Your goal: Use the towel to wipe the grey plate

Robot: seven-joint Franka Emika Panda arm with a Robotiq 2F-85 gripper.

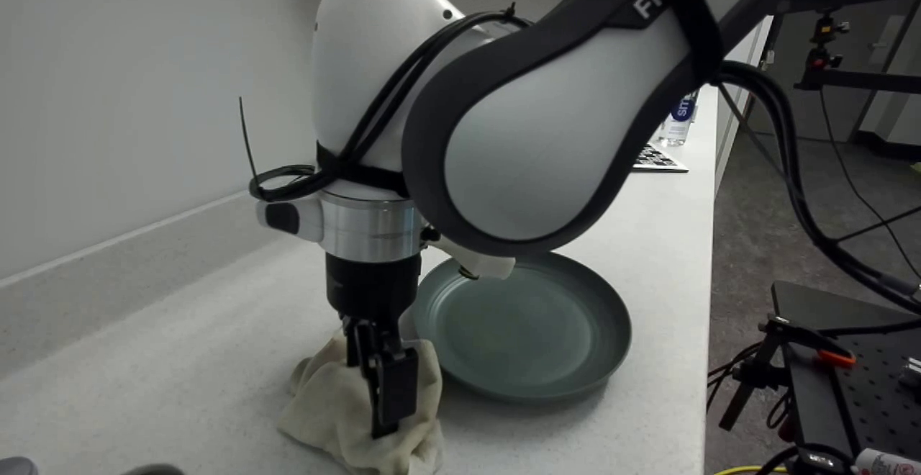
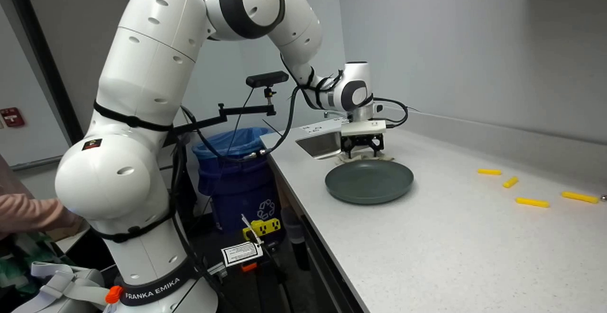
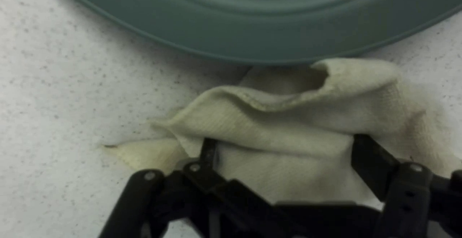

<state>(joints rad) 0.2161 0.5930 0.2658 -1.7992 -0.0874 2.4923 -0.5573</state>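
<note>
Gripper (image 3: 287,155) straddles the bunched towel (image 3: 252,122) beside the grey plate (image 1: 522,327).

I stand in what looks like a lab with kitchen fittings: counter (image 2: 450,246), steel sink (image 2: 322,146), blue recycling bin (image 2: 242,185), camera (image 2: 267,79) on a black bracket (image 2: 246,110).

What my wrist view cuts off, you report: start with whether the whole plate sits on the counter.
Observer: It does: an exterior view shows the whole plate resting on the counter, in from its edge.
Operator: Now tell me how the hand is angled.
Observer: Its fingers point down at the towel, as both exterior views show.
Operator: Name something else on the counter.
Observer: Four yellow sticks lie there, seen in an exterior view.
</note>
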